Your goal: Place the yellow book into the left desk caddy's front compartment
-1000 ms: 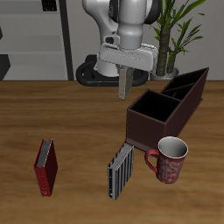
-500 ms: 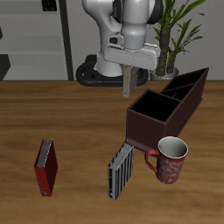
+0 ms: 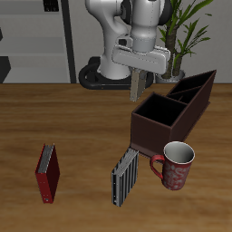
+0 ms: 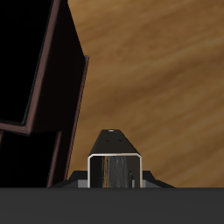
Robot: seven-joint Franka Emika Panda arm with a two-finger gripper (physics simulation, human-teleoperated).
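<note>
- yellow book [image 3: 135, 85]: small, thin, pale grey-tan, hanging upright and on edge from the hand [image 3: 136, 72], well above the counter [image 3: 82, 118].
- from the wrist view, book's end [image 4: 115, 166] facing the camera: a rounded-rectangle outline, light border, dark striped page edges inside.
- hand closed on the yellow book, fingers clamped at its upper part; fingertips themselves hidden behind the book and the hand's body.
- left desk caddy [image 3: 177, 111]: dark maroon-brown, thin-walled, split by dividers, standing on the counter just beside and below the held book.
- front compartment [image 3: 161, 111]: large, square, dark inside, nearest part of the caddy to the book; book above the counter beside its rim, not over the opening.
- in the wrist view, caddy wall [image 4: 66, 79] close alongside the book.
- near the caddy's front: a red patterned mug [image 3: 176, 165] standing a little clear of its wall, a dark striped book [image 3: 125, 176] beside the mug.
- red book [image 3: 48, 171] well apart from the caddy.
</note>
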